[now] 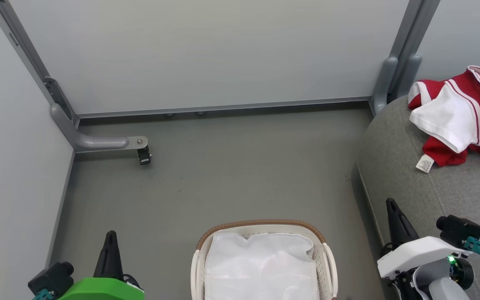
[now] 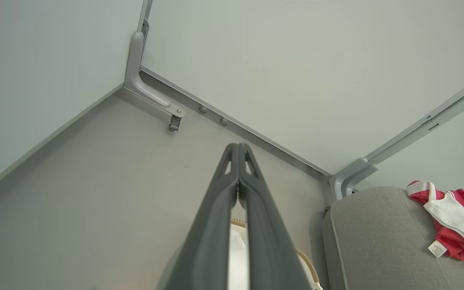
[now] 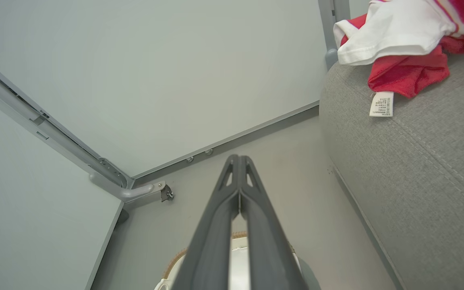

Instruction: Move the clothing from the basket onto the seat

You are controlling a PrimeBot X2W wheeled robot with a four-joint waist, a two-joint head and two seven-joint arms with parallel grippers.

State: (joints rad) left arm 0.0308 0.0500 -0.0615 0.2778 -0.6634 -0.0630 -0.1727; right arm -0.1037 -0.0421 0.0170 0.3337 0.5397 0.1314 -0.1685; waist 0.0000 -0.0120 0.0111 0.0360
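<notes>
Clothing (image 1: 452,112) lies on the seat (image 1: 390,166) at upper right, above the nearer right gripper (image 1: 391,208); both it and the left gripper (image 1: 111,239) are pressed together, empty.

The left claw (image 1: 110,239) has long dark tapering fingers (image 2: 212,213), slotted near the tips, and a bright green shell (image 1: 102,290). The right claw (image 1: 392,208) has a white shell (image 1: 415,252) (small green light (image 1: 451,260) lit). Black camera blocks (image 1: 458,229) carry teal plugs (image 1: 479,246).
</notes>
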